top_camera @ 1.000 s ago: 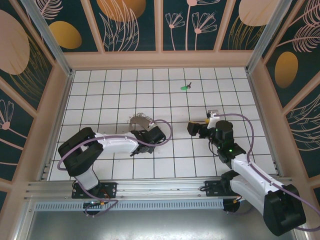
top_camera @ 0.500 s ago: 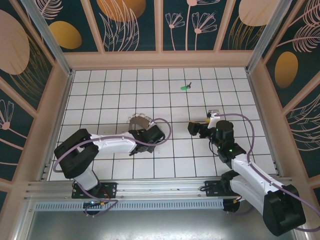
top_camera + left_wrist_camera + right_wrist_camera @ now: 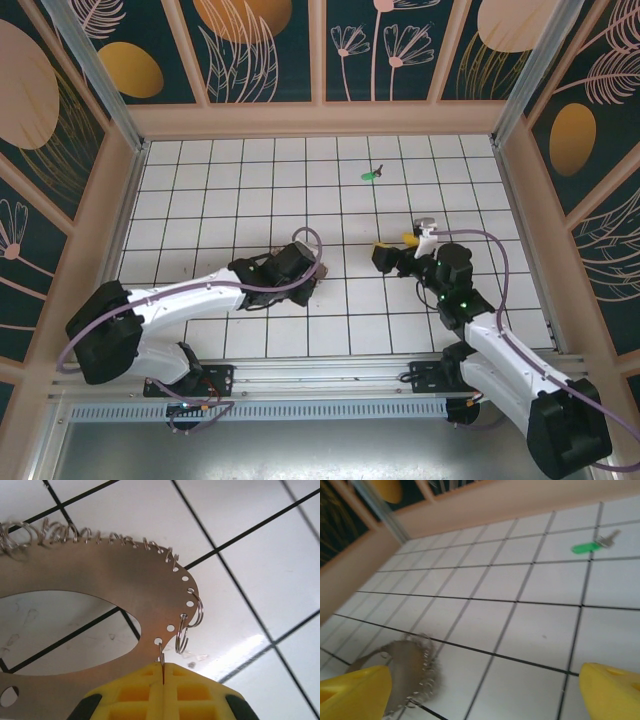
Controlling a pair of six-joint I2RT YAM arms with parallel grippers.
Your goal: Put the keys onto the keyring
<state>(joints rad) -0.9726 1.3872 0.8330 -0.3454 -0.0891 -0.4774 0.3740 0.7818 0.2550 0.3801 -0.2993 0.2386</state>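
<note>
The keyring (image 3: 125,580) is a flat grey-brown metal loop with small wire rings threaded through holes along its edge. My left gripper (image 3: 163,667) is shut on one of those rings at the loop's near edge. From above, the keyring (image 3: 310,286) lies under the left gripper (image 3: 303,272) at mid-table. A green key (image 3: 370,175) with a short dark stem lies at the far centre, also ahead of the right wrist as the key (image 3: 584,547). My right gripper (image 3: 392,245) stands open with nothing between its yellow fingers (image 3: 355,690), facing the keyring (image 3: 412,672) on its left.
White tiled floor (image 3: 230,190) is boxed in by peach rails and patterned walls (image 3: 330,115). Both arms' purple cables loop above the wrists. About one tile separates the two grippers.
The left gripper has closed on a ring and the keyring has shifted nearer and to the right with it; the left arm's elbow swung left. The right gripper barely moved.
</note>
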